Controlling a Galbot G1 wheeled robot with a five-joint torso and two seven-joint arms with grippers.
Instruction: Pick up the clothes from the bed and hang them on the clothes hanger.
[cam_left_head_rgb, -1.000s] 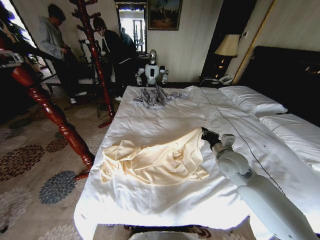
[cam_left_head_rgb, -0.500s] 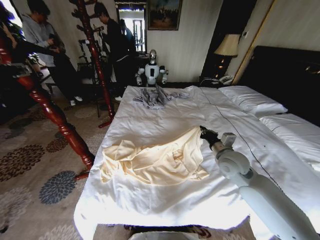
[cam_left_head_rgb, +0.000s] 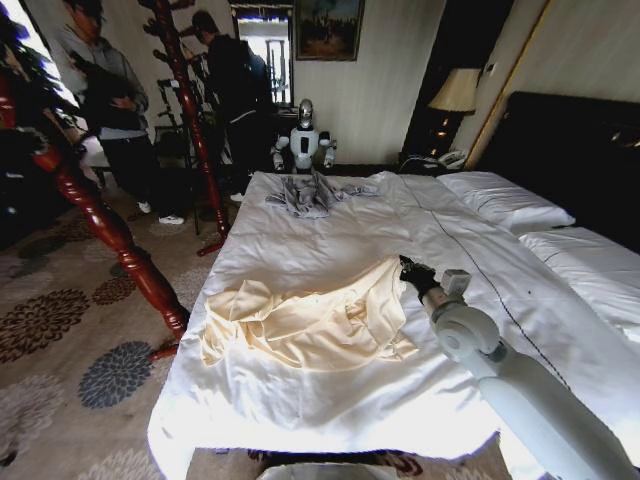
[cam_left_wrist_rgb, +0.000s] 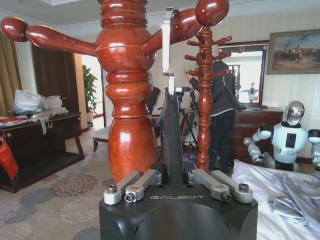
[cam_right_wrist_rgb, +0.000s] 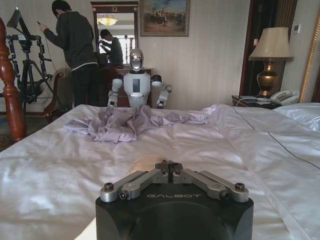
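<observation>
The pale cream clothes (cam_left_head_rgb: 310, 320) lie crumpled on the white bed (cam_left_head_rgb: 330, 250), toward its near left side. My right gripper (cam_left_head_rgb: 410, 268) rests at the garment's far right corner. In the right wrist view that gripper (cam_right_wrist_rgb: 169, 166) is shut, low over the sheet, with a patch of the cream clothes (cam_right_wrist_rgb: 144, 162) at its tips. My left gripper (cam_left_wrist_rgb: 172, 175) is shut on the black clothes hanger (cam_left_wrist_rgb: 171, 135), seen edge-on. The hanger's silver hook (cam_left_wrist_rgb: 167, 45) rises beside the top pegs of a red-brown coat stand (cam_left_wrist_rgb: 127, 100).
A grey garment (cam_left_head_rgb: 312, 192) lies at the bed's far end, with a small white humanoid robot (cam_left_head_rgb: 303, 140) behind it. Two coat stands (cam_left_head_rgb: 110, 235) (cam_left_head_rgb: 190, 110) stand left of the bed. Pillows (cam_left_head_rgb: 505, 205) and a dark headboard (cam_left_head_rgb: 580, 150) are on the right.
My right gripper has edged slightly farther along the garment's corner. The cream clothes lie as before. People behind the coat stands have shifted.
</observation>
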